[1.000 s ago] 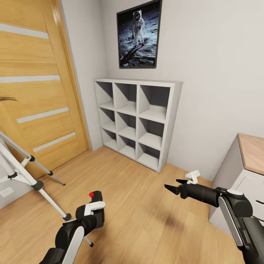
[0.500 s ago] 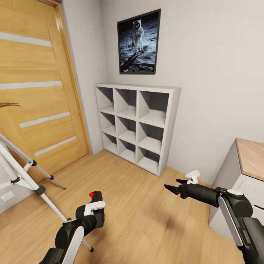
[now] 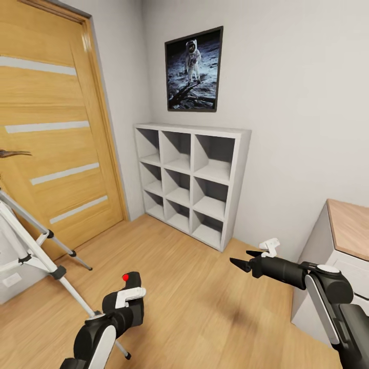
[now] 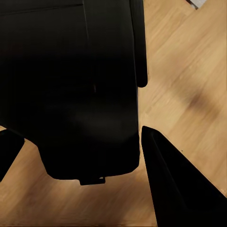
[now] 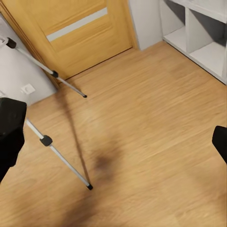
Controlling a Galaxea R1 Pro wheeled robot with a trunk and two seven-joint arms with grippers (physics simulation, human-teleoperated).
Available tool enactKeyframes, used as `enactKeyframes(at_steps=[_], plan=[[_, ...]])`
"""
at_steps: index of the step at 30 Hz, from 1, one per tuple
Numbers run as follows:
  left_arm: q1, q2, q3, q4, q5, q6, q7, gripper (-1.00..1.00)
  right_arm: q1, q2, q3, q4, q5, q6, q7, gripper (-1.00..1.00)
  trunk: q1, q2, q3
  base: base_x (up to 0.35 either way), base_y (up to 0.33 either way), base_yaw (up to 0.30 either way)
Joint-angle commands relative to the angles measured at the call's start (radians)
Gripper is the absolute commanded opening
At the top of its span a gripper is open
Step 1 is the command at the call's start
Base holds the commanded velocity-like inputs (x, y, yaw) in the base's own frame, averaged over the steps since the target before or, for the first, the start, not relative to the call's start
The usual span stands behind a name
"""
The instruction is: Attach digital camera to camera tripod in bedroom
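Observation:
The digital camera (image 3: pixel 131 282), black with a red dot on top, sits in my left gripper (image 3: pixel 125 307) low in the head view. In the left wrist view its dark body (image 4: pixel 71 85) spans the space between the fingers (image 4: pixel 179 189), and the gripper is shut on it. The camera tripod (image 3: pixel 58 272) stands at the left, just beyond that hand; its silver legs with black joints show, and its head is out of view. My right gripper (image 3: pixel 243 260) hovers open over the floor, with nothing between its fingers (image 5: pixel 9 132). The tripod legs (image 5: pixel 46 140) lie ahead of it.
A wooden door (image 3: pixel 51 128) stands at the left behind the tripod. A white cube shelf (image 3: pixel 189 179) stands against the far wall under an astronaut poster (image 3: pixel 193 69). A white cabinet with a wooden top (image 3: pixel 348 225) is close to my right arm. Wood floor (image 3: pixel 195 318) lies between.
The whole picture has slid downward, so the camera moved. My left gripper with the camera sits slightly lower in the picture. The right arm has kept its place.

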Motion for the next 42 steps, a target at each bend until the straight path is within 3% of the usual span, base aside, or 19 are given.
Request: enactKeyframes(at_steps=[1, 6, 11, 15, 16, 22, 32, 33, 40, 41, 42], plan=[[0.013, 0.0, -0.006, -0.007, 0.007, 0.003, 0.015, -1.0, -0.001, 0.0, -0.001, 0.0, -0.007, 0.007, -0.001, 1.0, -0.004, 0.007, 0.004, 0.0, 0.0, 0.046], [0.058, 0.001, -0.011, -0.021, 0.007, -0.014, 0.034, -1.0, -0.001, 0.0, 0.001, 0.0, -0.007, 0.007, -0.001, 1.0, -0.023, 0.042, 0.027, 0.0, 0.0, 0.057], [0.094, 0.004, 0.028, -0.026, 0.014, -0.056, 0.033, -1.0, -0.001, 0.0, 0.001, 0.0, -0.007, 0.007, -0.001, 1.0, -0.042, 0.077, 0.051, 0.0, 0.0, 0.066], [0.102, 0.009, 0.047, -0.027, 0.044, -0.063, 0.033, -1.0, -0.001, 0.0, 0.002, 0.0, -0.007, 0.007, -0.001, 1.0, -0.058, 0.105, 0.069, 0.0, 0.0, 0.068], [0.106, 0.013, 0.069, -0.027, 0.081, -0.065, 0.033, -1.0, -0.001, 0.001, 0.002, 0.0, -0.007, 0.007, -0.001, 1.0, -0.061, 0.112, 0.074, 0.0, 0.0, 0.044], [0.113, 0.02, 0.107, -0.027, 0.144, -0.062, 0.033, -1.0, 0.0, 0.001, 0.004, 0.0, -0.007, 0.007, -0.002, 1.0, -0.084, 0.154, 0.102, 0.0, 0.0, 0.025], [0.142, 0.022, 0.184, -0.027, 0.16, -0.059, 0.032, -1.0, 0.001, 0.001, 0.009, 0.0, -0.006, 0.007, -0.002, 1.0, -0.123, 0.224, 0.147, 0.0, 0.0, 0.055], [0.154, 0.022, 0.209, -0.027, 0.161, -0.06, 0.025, -1.0, 0.001, 0.001, 0.01, 0.0, -0.006, 0.007, -0.002, 1.0, -0.127, 0.231, 0.152, 0.0, 0.0, 0.066], [0.172, 0.023, 0.291, -0.027, 0.161, -0.063, -0.011, -1.0, 0.001, 0.001, 0.012, 0.0, -0.006, 0.007, -0.002, 1.0, -0.153, 0.28, 0.184, 0.0, 0.0, 0.064], [0.183, 0.022, 0.325, -0.027, 0.16, -0.069, -0.027, -1.0, 0.001, 0.001, 0.013, 0.0, -0.006, 0.007, -0.002, 1.0, -0.157, 0.287, 0.188, 0.0, 0.0, 0.067], [0.185, 0.022, 0.334, -0.027, 0.16, -0.07, -0.029, -1.0, 0.001, 0.001, 0.013, 0.0, -0.006, 0.007, -0.002, 1.0, -0.161, 0.294, 0.193, 0.0, 0.0, 0.068]])
